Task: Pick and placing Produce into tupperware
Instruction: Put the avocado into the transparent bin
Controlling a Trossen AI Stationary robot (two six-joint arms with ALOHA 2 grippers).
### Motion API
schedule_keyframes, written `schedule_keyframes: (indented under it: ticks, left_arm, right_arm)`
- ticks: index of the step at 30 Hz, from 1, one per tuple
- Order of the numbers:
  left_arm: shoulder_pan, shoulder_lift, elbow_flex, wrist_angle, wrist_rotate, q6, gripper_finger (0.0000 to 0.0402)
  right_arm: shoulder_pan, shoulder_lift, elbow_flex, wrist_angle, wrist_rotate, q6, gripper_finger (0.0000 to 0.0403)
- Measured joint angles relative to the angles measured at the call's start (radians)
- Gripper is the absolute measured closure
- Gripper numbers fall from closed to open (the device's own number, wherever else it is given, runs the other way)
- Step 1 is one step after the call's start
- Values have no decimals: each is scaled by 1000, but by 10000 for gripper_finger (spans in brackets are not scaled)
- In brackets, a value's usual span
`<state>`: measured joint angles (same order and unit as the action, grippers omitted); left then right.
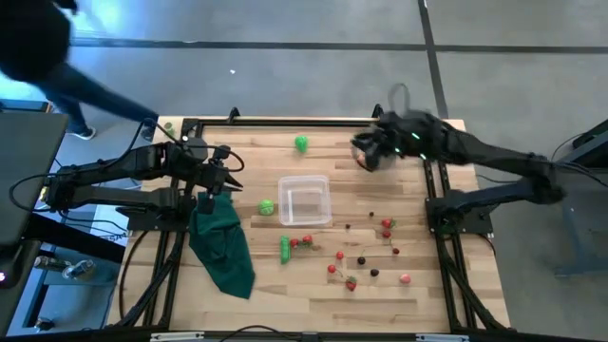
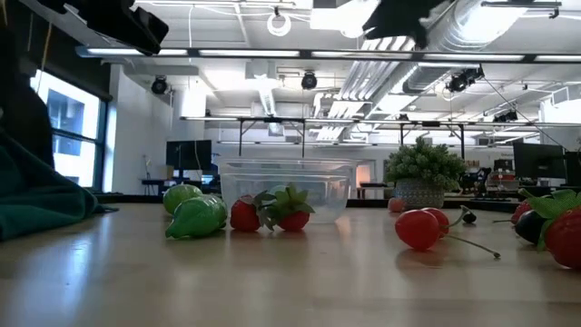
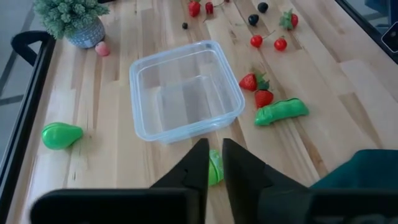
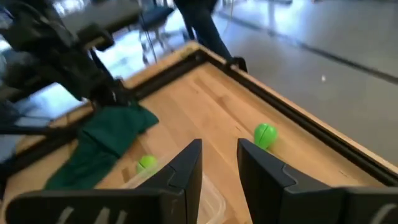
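Two arms hover over the bench (image 1: 256,152). Left gripper (image 3: 211,163), above the dark green cloth (image 1: 220,242), has jaws slightly parted, holding nothing. Centre, the tupperware (image 1: 304,200) sits empty, produce (image 1: 366,256) scattered beside it. Right gripper (image 4: 219,157), far side, jaws parted, empty.

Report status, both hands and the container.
Left hand and right hand empty, slightly parted, raised off the table. Tupperware empty. Produce scattered around; nothing blocking.

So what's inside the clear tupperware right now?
Nothing: the tupperware looks empty, the wooden table showing through its clear floor. Strawberries and a green pepper lie outside it.
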<state>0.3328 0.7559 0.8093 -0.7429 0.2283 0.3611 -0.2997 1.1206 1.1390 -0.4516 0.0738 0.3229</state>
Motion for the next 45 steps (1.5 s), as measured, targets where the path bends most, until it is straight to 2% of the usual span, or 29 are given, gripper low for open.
schedule_keyframes:
  ticks: [5, 11, 16, 20, 23, 29, 33, 39, 45]
  left_arm:
    - [0, 0, 0, 0, -23, 0, 316]
    - [0, 0, 0, 0, -64, 0, 297]
    - [0, 0, 0, 0, -64, 0, 295]
    - [0, 0, 0, 0, -64, 0, 295]
    - [0, 0, 0, 0, -64, 0, 295]
    - [0, 0, 0, 0, -64, 0, 295]
    - [0, 0, 0, 0, -64, 0, 295]
    - [0, 0, 0, 0, -64, 0, 295]
    - [0, 0, 0, 1, -64, 0, 295]
  right_arm:
    - [-61, 254, 259, -100, -75, -52, 302]
    - [-91, 544, 561, -243, -82, -47, 261]
    - [-121, 738, 772, -393, -62, 72, 237]
    - [-155, 868, 909, -512, -1, 270, 234]
    - [-178, 955, 992, -547, -8, 339, 233]
    - [-199, 1100, 1103, -552, -137, 365, 233]
    - [-200, 1170, 1126, -555, -205, 369, 233]
    - [-199, 1243, 1117, -573, -226, 404, 233]
    - [-217, 1263, 1117, -577, -264, 350, 232]
